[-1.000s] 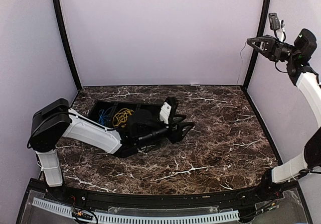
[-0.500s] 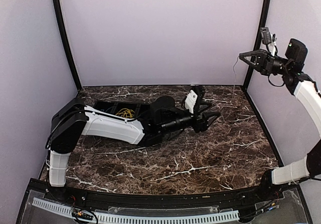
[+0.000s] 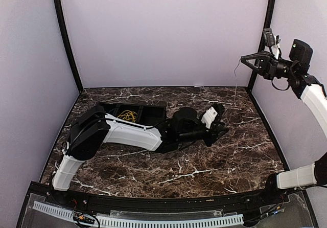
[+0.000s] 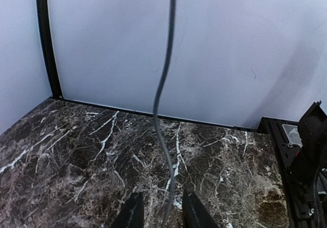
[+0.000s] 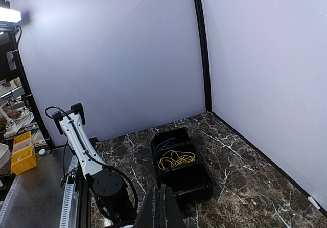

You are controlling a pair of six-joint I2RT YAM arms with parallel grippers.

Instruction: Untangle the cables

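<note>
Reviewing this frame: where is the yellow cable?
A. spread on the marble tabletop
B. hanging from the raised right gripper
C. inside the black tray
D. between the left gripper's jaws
C: the yellow cable lies coiled in a compartment of the black tray. What hangs from the right gripper is a thin grey strand.

Dark marble table, black divided tray lying back-left

Soft, even light throughout; a lamp glares in the right wrist view.
</note>
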